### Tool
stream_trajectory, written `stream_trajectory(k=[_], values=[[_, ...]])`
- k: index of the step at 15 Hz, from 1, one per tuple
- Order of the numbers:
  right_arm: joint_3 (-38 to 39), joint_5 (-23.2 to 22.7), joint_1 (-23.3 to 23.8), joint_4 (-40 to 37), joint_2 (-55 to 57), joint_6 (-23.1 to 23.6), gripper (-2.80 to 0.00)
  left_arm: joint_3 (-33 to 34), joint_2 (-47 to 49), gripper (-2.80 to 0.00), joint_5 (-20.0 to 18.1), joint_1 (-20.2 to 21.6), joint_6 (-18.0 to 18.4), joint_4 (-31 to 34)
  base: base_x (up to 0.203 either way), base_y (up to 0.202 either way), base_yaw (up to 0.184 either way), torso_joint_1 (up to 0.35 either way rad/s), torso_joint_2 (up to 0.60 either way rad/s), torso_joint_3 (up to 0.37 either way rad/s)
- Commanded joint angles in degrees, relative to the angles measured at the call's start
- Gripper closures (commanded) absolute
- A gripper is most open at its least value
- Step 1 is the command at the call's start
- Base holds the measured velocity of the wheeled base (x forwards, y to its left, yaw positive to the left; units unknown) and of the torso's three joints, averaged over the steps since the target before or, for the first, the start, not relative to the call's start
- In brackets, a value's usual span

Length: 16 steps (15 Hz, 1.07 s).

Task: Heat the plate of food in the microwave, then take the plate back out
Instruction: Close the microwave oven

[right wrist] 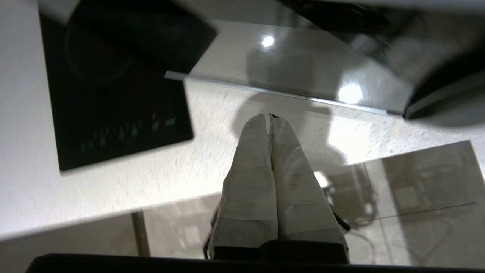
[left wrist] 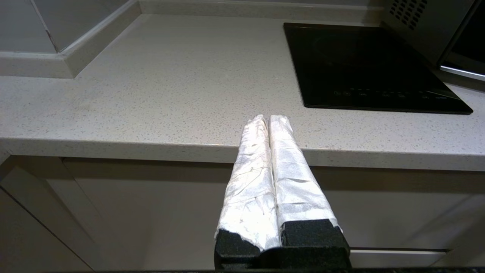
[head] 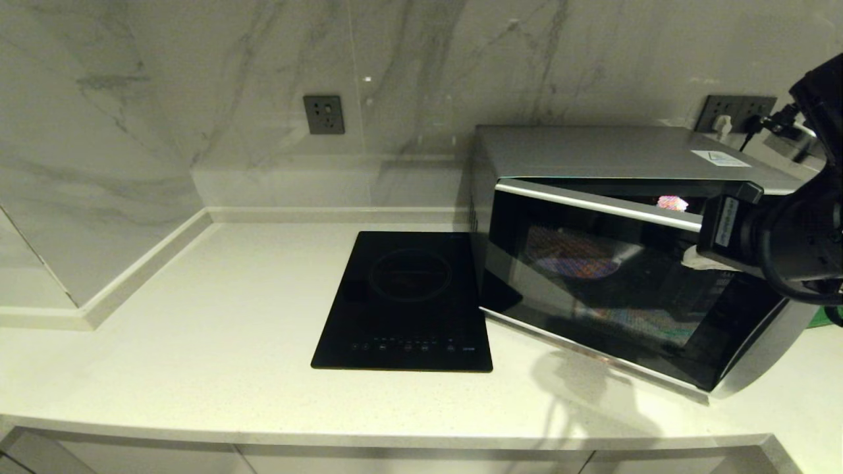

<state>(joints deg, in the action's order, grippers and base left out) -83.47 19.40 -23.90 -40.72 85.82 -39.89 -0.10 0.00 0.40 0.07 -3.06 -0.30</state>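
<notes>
The silver microwave [head: 593, 155] stands on the right of the counter. Its dark glass door [head: 612, 289] is swung out at the right, part open, with the silver handle [head: 593, 204] along its upper edge. A lilac round shape [head: 579, 266], the plate of food, shows dimly through the glass; no fries can be made out. My right gripper [head: 697, 258] is at the door's upper right end, just under the handle. In the right wrist view the right gripper [right wrist: 269, 115] is shut on nothing, above the counter beside the door's edge [right wrist: 276, 93]. My left gripper [left wrist: 268, 117] is shut and empty at the counter's front edge.
A flat black induction hob [head: 408, 303] lies on the white counter [head: 197, 329] just left of the microwave. Marble walls close the back and left. Sockets with plugs [head: 737, 115] sit behind the microwave. A sliver of something green [head: 820, 319] shows behind my right arm.
</notes>
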Motion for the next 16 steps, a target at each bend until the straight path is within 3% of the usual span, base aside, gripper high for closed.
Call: stream_trajectory(k=[1,6,11,16], values=[[3.49,-2.69,8.43,4.26,-1.37,0.4,0.0,0.01,0.0,0.0,0.04,0.01,-0.02,-0.05,0.0,0.0,0.0,0.0,0.0,0.0],[6.78,-9.05,21.0,10.77,-0.03,2.94,0.0,0.01,0.0,0.0,0.04,0.01,-0.1,-0.05,0.0,0.0,0.0,0.0,0.0,0.0],[5.77,-9.12,26.5,12.18,2.16,2.63,0.0,0.01,0.0,0.0,0.04,0.01,-0.02,-0.05,0.0,0.0,0.0,0.0,0.0,0.0],[5.68,-8.9,31.74,20.29,3.66,2.35,0.0,0.01,0.0,0.0,0.04,0.01,-0.02,-0.05,0.0,0.0,0.0,0.0,0.0,0.0]])
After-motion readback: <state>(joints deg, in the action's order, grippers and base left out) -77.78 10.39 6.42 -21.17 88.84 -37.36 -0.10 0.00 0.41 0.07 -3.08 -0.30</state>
